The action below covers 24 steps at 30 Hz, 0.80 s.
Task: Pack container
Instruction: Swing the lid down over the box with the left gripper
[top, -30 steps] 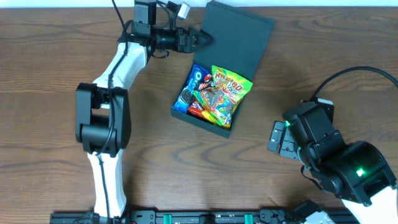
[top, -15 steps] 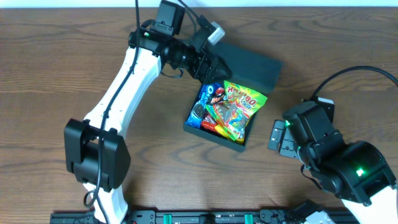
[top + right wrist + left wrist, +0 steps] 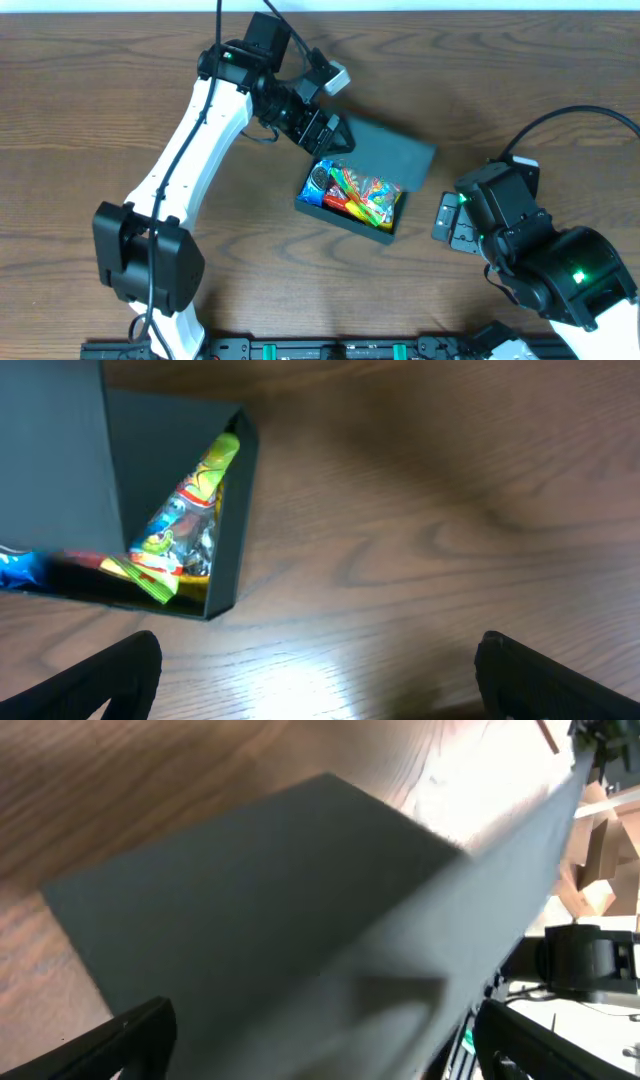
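Observation:
The dark teal container point(image 3: 345, 214) sits mid-table with bright snack packets point(image 3: 362, 193) inside. Its flap lid point(image 3: 388, 153) is tilted down over the box, half covering the packets. My left gripper point(image 3: 334, 136) is open and pressed against the lid's far edge; in the left wrist view the lid point(image 3: 300, 910) fills the space between my fingers point(image 3: 140, 1025). My right gripper point(image 3: 447, 220) rests open at the right, nothing between its fingers point(image 3: 115, 670). The container point(image 3: 225, 510) with a green and yellow packet point(image 3: 185, 520) shows in the right wrist view.
The wooden table point(image 3: 90, 110) surrounds the box. The right arm's black base and cable point(image 3: 560, 260) fill the right front corner. A black rail point(image 3: 330, 350) runs along the front edge.
My left gripper has swung towards the front, pushing the lid from upright down over the box. The container slid right and forward. The right arm has not moved.

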Each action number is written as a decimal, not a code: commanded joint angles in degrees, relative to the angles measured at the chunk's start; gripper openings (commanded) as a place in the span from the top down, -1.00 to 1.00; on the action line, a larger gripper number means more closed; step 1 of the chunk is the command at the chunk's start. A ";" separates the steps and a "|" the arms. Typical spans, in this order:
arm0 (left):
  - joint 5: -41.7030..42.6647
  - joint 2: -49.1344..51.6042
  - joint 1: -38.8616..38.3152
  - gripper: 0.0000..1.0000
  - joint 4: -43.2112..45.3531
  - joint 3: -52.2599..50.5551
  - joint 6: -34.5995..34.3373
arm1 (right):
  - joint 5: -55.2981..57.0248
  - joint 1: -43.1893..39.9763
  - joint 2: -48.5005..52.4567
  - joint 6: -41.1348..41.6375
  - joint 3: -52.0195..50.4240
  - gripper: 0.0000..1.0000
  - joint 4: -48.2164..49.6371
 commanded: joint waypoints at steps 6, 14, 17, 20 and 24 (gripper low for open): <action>-2.93 -8.00 0.26 -0.91 -2.05 0.87 1.57 | 1.92 0.11 0.02 0.74 -0.15 -0.98 0.00; -4.87 -12.70 0.04 -0.91 -2.23 0.87 1.60 | 1.92 0.11 0.02 0.76 -0.15 -0.98 0.02; -6.75 -12.83 0.04 -0.91 -2.40 0.87 1.57 | 1.95 0.11 0.07 1.14 -0.26 -0.98 0.83; -10.47 -12.81 0.04 -0.91 -2.14 0.85 1.55 | 1.99 0.11 0.61 1.79 -1.46 -0.99 3.72; -19.87 -12.20 0.04 -0.91 1.29 0.83 -2.60 | 2.99 0.07 3.78 1.86 -3.17 -0.99 7.21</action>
